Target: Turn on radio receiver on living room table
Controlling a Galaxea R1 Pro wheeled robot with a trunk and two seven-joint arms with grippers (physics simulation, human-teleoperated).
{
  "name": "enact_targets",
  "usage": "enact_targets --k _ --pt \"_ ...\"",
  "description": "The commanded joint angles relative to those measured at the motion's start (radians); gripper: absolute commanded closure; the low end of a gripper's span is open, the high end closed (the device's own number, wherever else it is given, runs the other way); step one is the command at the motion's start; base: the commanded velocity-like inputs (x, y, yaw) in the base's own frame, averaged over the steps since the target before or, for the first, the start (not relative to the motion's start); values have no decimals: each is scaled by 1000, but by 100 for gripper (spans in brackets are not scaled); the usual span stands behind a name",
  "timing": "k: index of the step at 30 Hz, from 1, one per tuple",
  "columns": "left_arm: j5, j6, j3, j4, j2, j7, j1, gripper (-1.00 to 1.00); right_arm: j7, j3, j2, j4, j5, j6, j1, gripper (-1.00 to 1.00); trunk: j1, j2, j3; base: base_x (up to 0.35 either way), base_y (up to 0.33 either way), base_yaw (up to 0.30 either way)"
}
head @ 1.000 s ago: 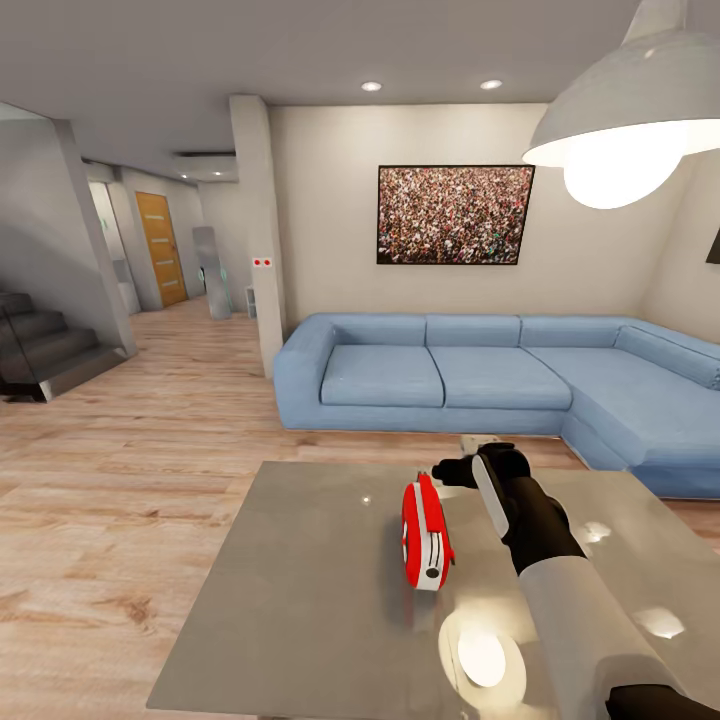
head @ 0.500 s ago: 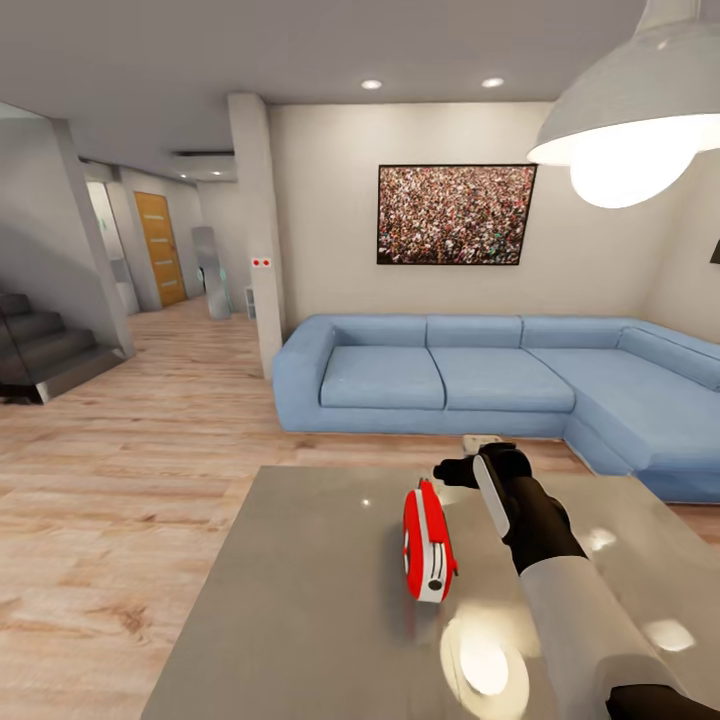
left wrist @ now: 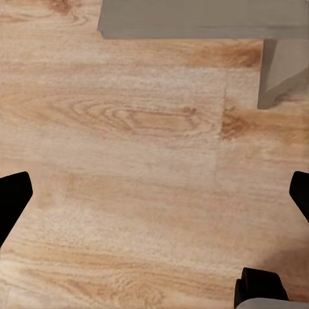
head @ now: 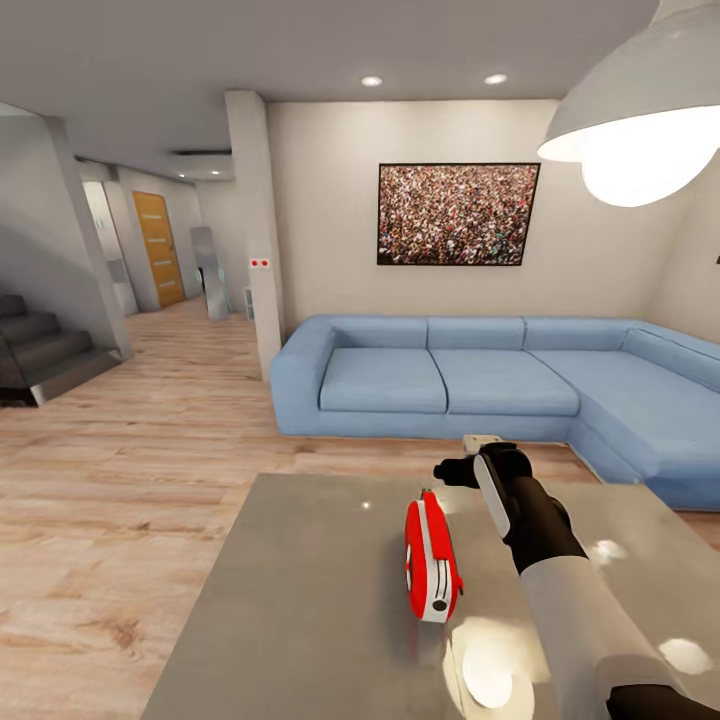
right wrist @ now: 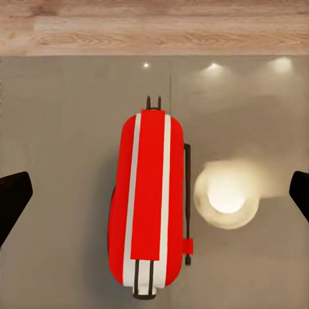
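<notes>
Red with white side bands, the radio receiver (head: 430, 560) is standing on edge near the middle of the glossy grey table (head: 300, 600), its thin handle running along one side, as the right wrist view (right wrist: 151, 206) is showing from straight above. Its dial face is not showing clearly in any view, so I cannot tell which side carries the control. From the radio, the right gripper (head: 455, 470) is hovering at about one o'clock, above the tabletop and apart from the red shell. In the right wrist view its two dark fingertips (right wrist: 13, 196) are sitting wide apart at the frame's edges, so the pincer is spread and holding nothing. The left gripper's fingertips (left wrist: 13, 199) are likewise spread, hanging over bare wood floor (left wrist: 141, 161) beside the table's edge. Beyond the table, at twelve o'clock, the blue sofa (head: 450, 380) is lining the wall under the framed crowd picture (head: 457, 214).

Doing this step well probably means lowering slowly, centred over the radio, and pressing lightly; the narrow body looks easy to tip.
</notes>
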Motion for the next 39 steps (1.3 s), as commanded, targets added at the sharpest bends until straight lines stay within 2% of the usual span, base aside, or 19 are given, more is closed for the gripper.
enact_targets --k 1,8,18,28,32,35,39 --pt "0 0 0 0 1 1 0 -100 0 1 0 0 -1 0 0 -100 0 0 0 182 0 0" --pt "0 1 0 0 7 1 0 -100 -2 7 0 7 -1 6 0 -100 0 0 0 135 0 0" --pt "0 -2 0 0 7 1 0 -100 -1 7 0 78 -1 6 0 -100 0 0 0 36 0 0" --pt "1 -2 2 0 12 1 0 -100 0 8 0 92 -2 7 0 -100 0 0 0 113 0 0" --pt "7 -2 25 -1 28 2 0 -100 1 8 0 92 -1 6 0 -100 0 0 0 1 0 0" --pt "9 -3 53 -1 30 2 0 -100 1 8 0 92 -1 7 0 -100 0 0 0 0 0 0" --pt "9 -4 63 -1 30 1 0 -100 1 8 1 92 -1 7 0 -100 0 0 0 0 0 0"
